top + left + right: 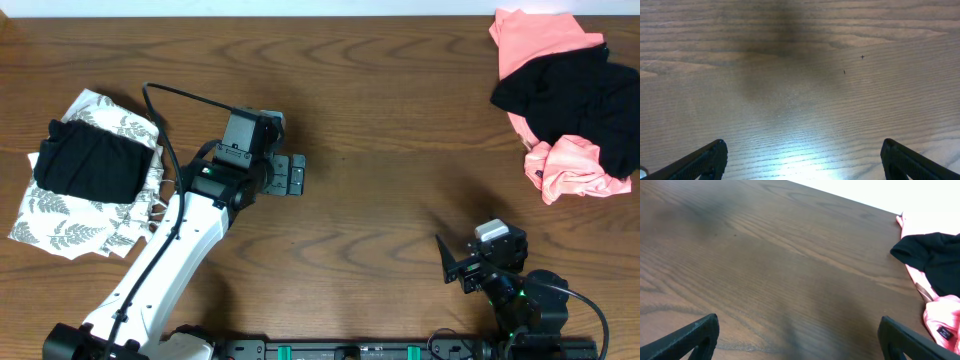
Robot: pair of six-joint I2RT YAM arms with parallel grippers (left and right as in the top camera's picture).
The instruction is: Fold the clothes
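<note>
Overhead: folded black garment [88,165] lies on leaf-print cloth [70,225], far left. At far right, coral-and-black heap [565,100] is rumpled; likely most folding remains. Left pincer [298,175] mid-counter [400,110]; right pincer [448,262] near front edge.
Left wrist: fingers spread, empty, bare wood below.
Right wrist: spread, empty; heap at right edge.

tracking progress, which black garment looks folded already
The black garment at the left, a neat rectangle atop the leaf-print cloth; the other black garment sprawls crumpled among the coral-pink clothes.
</note>
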